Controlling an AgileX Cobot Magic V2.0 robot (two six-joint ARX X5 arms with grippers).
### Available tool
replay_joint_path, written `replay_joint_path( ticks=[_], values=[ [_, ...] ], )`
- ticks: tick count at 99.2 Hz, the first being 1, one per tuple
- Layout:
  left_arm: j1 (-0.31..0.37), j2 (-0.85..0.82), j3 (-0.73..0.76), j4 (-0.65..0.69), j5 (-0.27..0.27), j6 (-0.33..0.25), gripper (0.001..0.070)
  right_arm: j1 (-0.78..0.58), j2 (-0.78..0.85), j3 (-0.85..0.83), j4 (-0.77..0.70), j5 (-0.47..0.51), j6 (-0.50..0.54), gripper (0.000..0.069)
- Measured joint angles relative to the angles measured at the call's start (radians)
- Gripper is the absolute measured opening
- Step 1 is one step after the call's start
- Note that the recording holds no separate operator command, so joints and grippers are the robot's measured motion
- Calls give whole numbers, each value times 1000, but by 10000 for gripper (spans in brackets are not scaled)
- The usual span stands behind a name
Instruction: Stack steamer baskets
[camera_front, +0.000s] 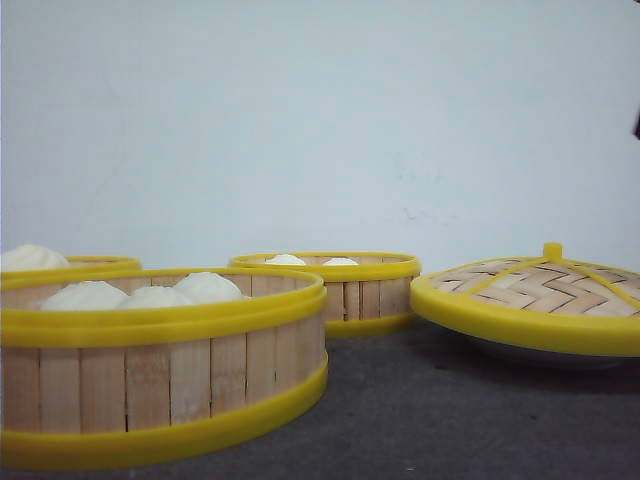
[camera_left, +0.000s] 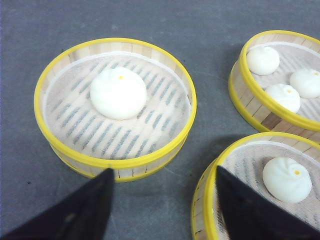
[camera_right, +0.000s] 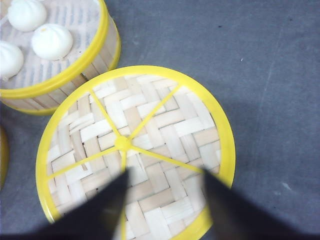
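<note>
Three steamer baskets stand on the grey table. In the front view the near left basket holds three buns, a second basket is behind it at the middle, and the rim of a third basket and a bun in it show at far left. My left gripper hangs open above the gap between a one-bun basket and another basket only partly in view; the three-bun basket lies beyond. My right gripper is open above the woven lid, touching nothing.
The domed lid rests on a white plate at the right. The three-bun basket sits close beside the lid. White buns fill the baskets. A pale wall closes off the back.
</note>
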Motion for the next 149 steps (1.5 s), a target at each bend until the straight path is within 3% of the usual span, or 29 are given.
replay_joint_path(
  ticks=[7,18,35,67,104,129,149],
  values=[
    [0,0,0,0,0,0,425,6,5,0,8,0,2,542],
    [0,1,0,0,0,0,428,36,34,0,68,-20,20,584],
    [0,9,0,0,0,0,428,120,165,37,157,-26,63,589],
    [0,52,0,-2,0,0,428,224,593,367,167,-7,72,589],
    [0,53,0,-2,0,0,428,273,1025,763,59,94,56,585],
    [0,53,0,-3,0,0,428,280,1191,923,1,135,35,497],
    [0,53,0,-3,0,0,428,280,1223,924,-3,135,34,208]
  ],
)
